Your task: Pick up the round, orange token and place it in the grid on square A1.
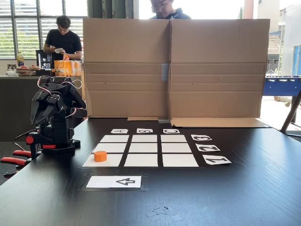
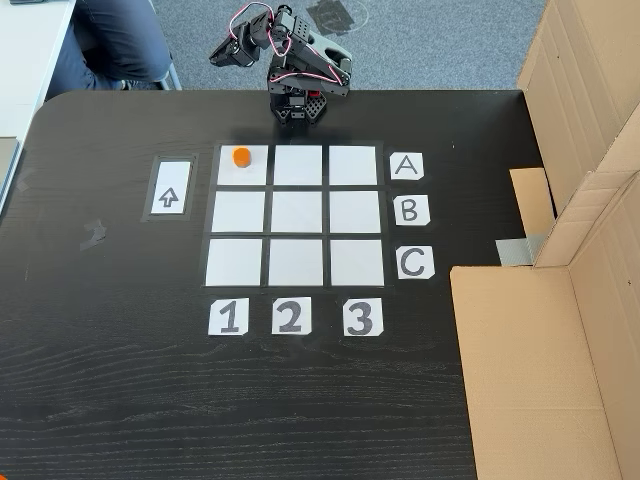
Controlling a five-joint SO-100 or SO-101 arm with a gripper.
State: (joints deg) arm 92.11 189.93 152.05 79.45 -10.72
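On the black bench (image 1: 244, 188), the grid (image 1: 146, 149) is the landmark: just before its near edge lies the arrow card (image 1: 114, 181). The token (image 1: 100, 156) stands upright, flat top up, axis vertical, on square A1 (image 2: 242, 166), the corner cell nearest that card. Beyond the grid the arm (image 1: 54, 120) sits folded; whether its claw is open or closed cannot be told.

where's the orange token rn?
The token sits on square A1, the grid's top-left cell in a fixed view, near the cell's upper edge, beside the arrow card and apart from the folded arm.
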